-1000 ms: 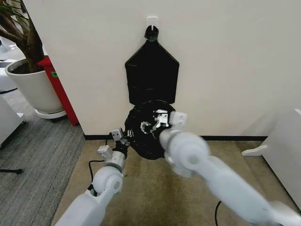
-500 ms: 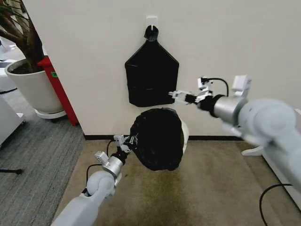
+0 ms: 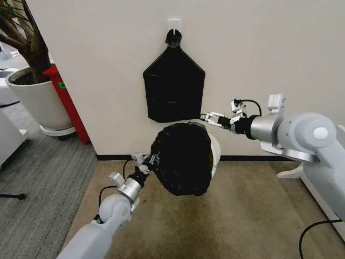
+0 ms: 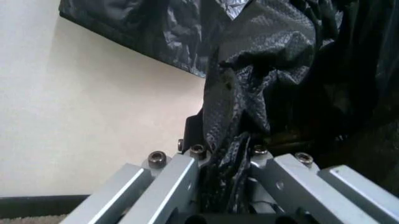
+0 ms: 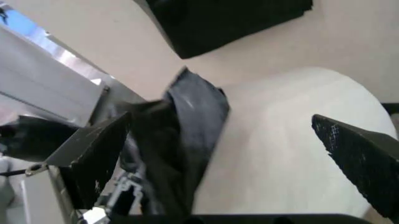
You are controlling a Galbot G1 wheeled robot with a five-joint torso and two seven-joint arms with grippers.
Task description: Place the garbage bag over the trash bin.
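Black crinkly plastic garbage bag (image 3: pixel 180 157) is draping the round white trash bin (image 3: pixel 214 154), whose right rim is showing bare. My left gripper (image 3: pixel 145 160) is pinching the bag's left edge; my right gripper (image 3: pixel 207 116), jaws apart, is hovering above.

Left claw (image 3: pixel 148 160) reaches forward, fingers clamped; right claw (image 3: pixel 211 117) raised higher, fingers apart

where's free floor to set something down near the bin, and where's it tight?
Free: tan carpet in front of the round white plastic trash bin, and grey carpet before the large white plant pot. Tight: the bin itself, draped in the crinkly black plastic garbage bag, with the left end effector pinching it and the right end effector open above.
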